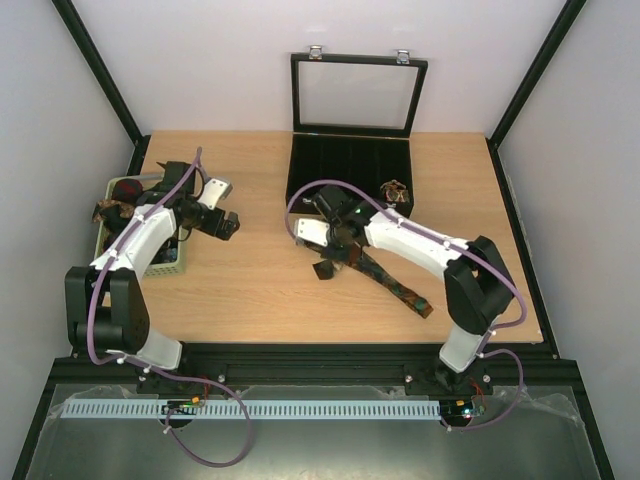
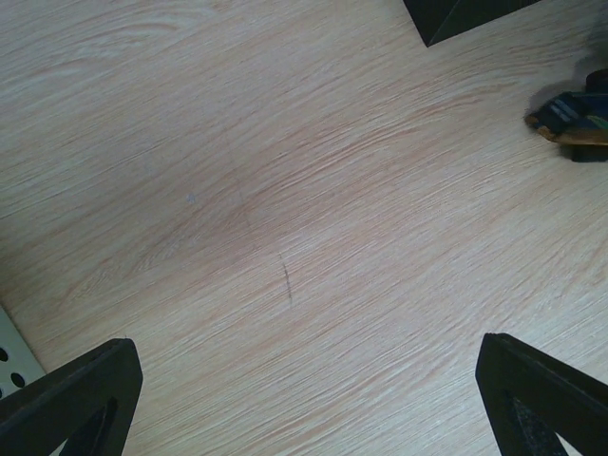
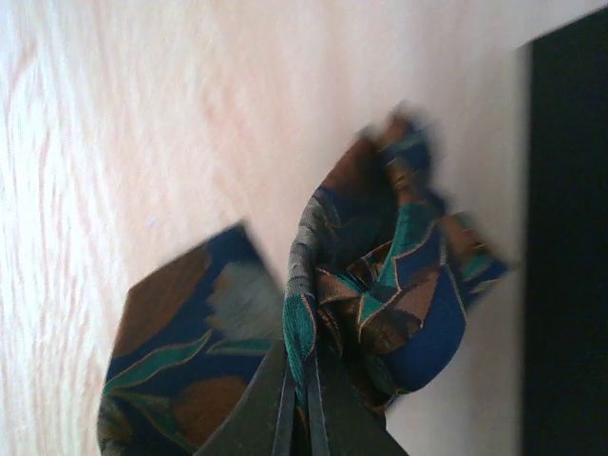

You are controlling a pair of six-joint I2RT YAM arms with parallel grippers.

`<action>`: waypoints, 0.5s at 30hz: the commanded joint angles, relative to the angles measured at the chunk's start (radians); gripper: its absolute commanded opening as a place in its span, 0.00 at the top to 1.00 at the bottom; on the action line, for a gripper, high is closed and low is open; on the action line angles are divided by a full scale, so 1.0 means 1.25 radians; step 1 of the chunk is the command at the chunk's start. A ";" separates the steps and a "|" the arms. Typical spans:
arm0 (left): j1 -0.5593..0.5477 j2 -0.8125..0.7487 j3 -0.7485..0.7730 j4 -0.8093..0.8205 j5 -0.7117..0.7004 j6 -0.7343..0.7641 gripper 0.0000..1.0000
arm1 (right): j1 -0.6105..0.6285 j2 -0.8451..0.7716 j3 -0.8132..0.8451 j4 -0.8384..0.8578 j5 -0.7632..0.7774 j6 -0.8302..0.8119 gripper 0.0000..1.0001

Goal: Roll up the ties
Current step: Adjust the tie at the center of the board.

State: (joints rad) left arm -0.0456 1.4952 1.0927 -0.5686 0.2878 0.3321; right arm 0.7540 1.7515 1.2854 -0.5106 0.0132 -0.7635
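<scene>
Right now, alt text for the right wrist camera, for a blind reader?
The right gripper pinches a bunched tie, blue, green and brown, over a pale wooden table. A black box fills the right edge.

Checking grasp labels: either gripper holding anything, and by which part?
Right gripper pinches the tie by a bunched fold near one end. Left gripper open, empty.

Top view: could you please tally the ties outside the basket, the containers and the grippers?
Dark patterned fabric neckties: 2, unrolled tie, rolled tie.
Containers: 2, black glass-lidded compartment box, pale green plastic basket.
Grippers: 2, left gripper, right gripper.
Total: 6.
</scene>
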 commanded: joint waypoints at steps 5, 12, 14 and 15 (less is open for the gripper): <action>0.008 0.010 0.013 0.041 0.004 -0.029 0.01 | 0.001 -0.109 0.221 0.061 0.014 0.020 0.99; 0.016 -0.017 0.004 0.092 0.040 -0.057 0.01 | -0.001 -0.071 0.577 0.109 0.012 0.125 0.99; 0.017 -0.021 0.004 0.108 0.025 -0.068 0.01 | -0.002 -0.028 0.732 0.090 0.005 0.159 0.99; 0.019 -0.023 0.007 0.116 0.016 -0.075 0.01 | -0.003 -0.011 0.806 0.083 0.004 0.175 0.99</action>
State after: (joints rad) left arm -0.0315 1.5017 1.0931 -0.4789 0.3119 0.2790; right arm 0.7540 1.6901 2.0224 -0.4286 0.0269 -0.6510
